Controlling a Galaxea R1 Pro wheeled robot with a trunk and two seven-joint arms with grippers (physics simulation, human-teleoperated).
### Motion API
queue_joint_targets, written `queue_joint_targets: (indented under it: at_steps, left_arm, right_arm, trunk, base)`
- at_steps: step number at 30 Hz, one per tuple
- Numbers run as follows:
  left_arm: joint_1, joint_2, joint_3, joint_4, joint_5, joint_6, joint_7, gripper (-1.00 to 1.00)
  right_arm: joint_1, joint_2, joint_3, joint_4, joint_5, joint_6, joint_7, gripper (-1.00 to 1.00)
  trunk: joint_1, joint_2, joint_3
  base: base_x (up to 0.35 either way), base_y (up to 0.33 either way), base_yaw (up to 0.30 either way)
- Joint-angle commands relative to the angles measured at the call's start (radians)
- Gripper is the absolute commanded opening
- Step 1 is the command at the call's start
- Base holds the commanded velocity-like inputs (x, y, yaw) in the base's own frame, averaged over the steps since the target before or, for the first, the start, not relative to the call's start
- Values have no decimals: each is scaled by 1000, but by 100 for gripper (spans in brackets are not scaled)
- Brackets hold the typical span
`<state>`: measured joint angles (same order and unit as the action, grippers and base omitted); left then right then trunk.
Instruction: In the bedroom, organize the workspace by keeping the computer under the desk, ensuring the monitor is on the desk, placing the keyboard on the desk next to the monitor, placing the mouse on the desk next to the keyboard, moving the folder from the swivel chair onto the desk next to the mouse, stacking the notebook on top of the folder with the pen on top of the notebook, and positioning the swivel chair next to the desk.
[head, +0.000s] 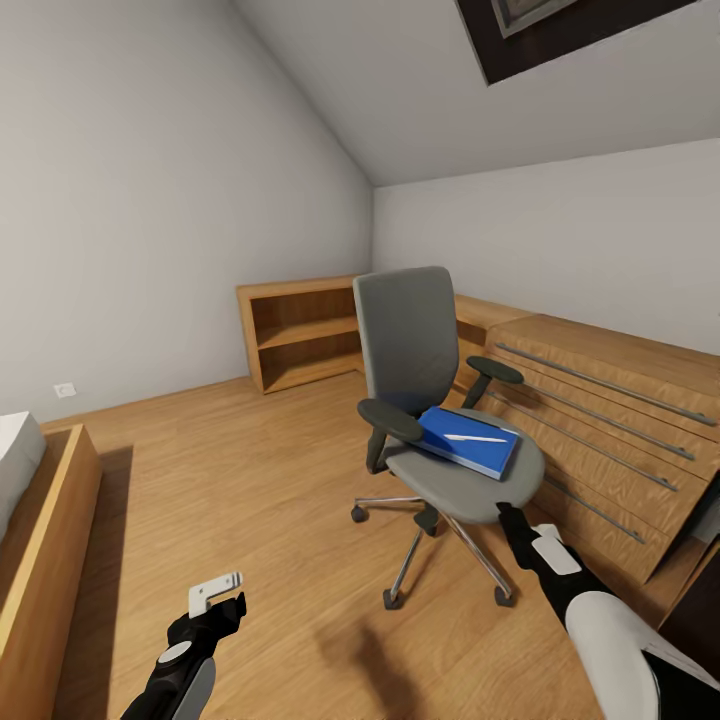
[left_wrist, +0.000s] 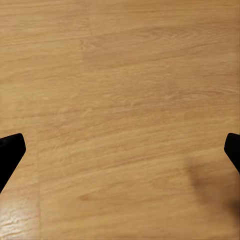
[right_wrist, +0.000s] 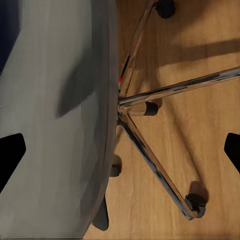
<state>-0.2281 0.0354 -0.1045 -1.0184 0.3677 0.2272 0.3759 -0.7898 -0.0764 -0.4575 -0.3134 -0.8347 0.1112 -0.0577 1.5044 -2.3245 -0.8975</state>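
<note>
Low at the left of the head view, the left pincer (head: 222, 598) hangs over the bare light-wood plank floor (head: 250, 500), its black fingertips (left_wrist: 9, 152) spread wide. Mid-room stands the swivel chair (head: 430, 400), grey upholstered, black armrests, chrome star base on castors. On its seat lies a flat blue folder (head: 470, 442), possibly with a notebook, topped by a thin white pen (head: 476, 438). The right pincer (head: 512, 520), wide open, hovers beside the seat edge.
</note>
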Motion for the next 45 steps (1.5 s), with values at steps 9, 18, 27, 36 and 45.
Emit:
queue_joint_targets:
  at_steps: [9,18,27,36,45]
  left_arm:
    - [0,1,-4,-2,8,3,9,100]
    - [0,1,-4,-2,8,3,9,100]
    - [0,0,-5,-2,8,3,9,100]
    - [0,0,-6,-2,8,3,9,100]
    - [0,0,-6,-2,8,3,9,100]
  right_arm:
    - [0,9,-1,-3,-7,5,-4,100]
    - [0,19,-1,-2,-6,5,14,100]
    - [1,21,1,-2,-3,5,48,100]
    - [1,38,41,-2,-4,5,61,100]
    - [3,84,76,-1,-3,4,115,100]
  trunk:
    - [0,0,-1]
    - [0,0,-1]
    - [0,0,-1]
    - [0,0,-1]
    - [0,0,-1]
  base:
    - [-3,0,0]
    - [-60,0,0]
    - [-157,0,0]
    - [-18,0,0]
    - [-1,0,0]
